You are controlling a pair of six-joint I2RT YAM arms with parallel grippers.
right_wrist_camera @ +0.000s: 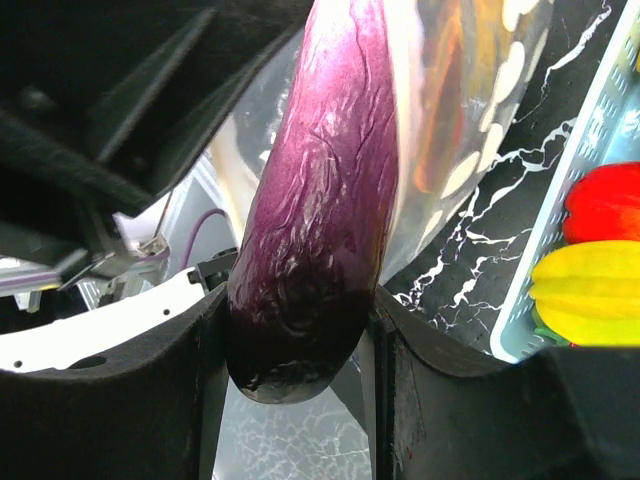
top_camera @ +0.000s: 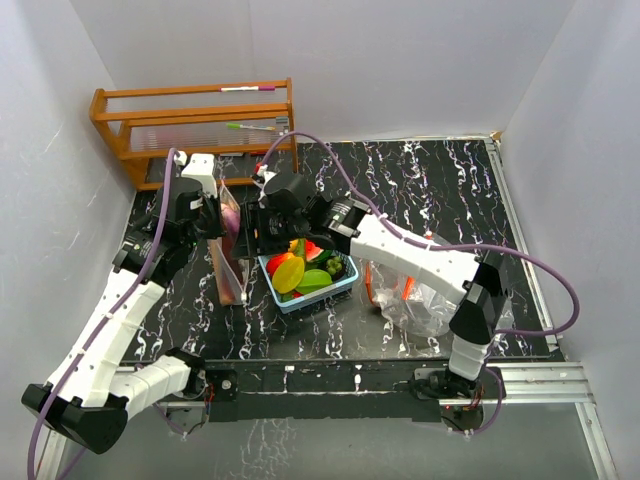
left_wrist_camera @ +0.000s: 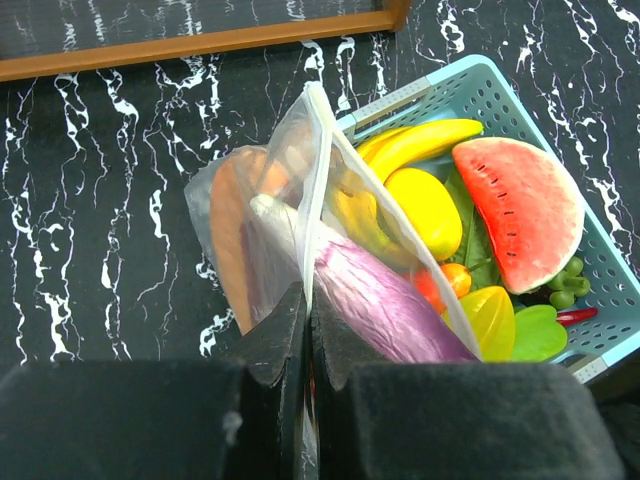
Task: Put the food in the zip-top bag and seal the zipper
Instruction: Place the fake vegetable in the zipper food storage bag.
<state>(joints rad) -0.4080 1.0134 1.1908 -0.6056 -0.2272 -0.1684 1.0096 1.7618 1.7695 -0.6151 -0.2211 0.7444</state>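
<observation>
Left gripper (left_wrist_camera: 305, 315) is pinched fully closed on the rim of the zip-top bag (left_wrist_camera: 250, 200), which stands on the table right beside the light-blue basket (left_wrist_camera: 480, 85). Right gripper (right_wrist_camera: 300, 345) has its fingers partway open, clamped on one end of the purple aubergine (right_wrist_camera: 315, 200), which pokes into the bag's mouth. The watermelon slice (left_wrist_camera: 515, 210), bananas (left_wrist_camera: 420, 145) and mango (left_wrist_camera: 425, 205) sit in the basket.

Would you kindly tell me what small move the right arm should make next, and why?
Probably ease the aubergine deeper into the zip-top bag before letting go. The right gripper clamps its rounded end, its far end is already inside the bag's mouth, and the left gripper pinches the bag's rim.
</observation>
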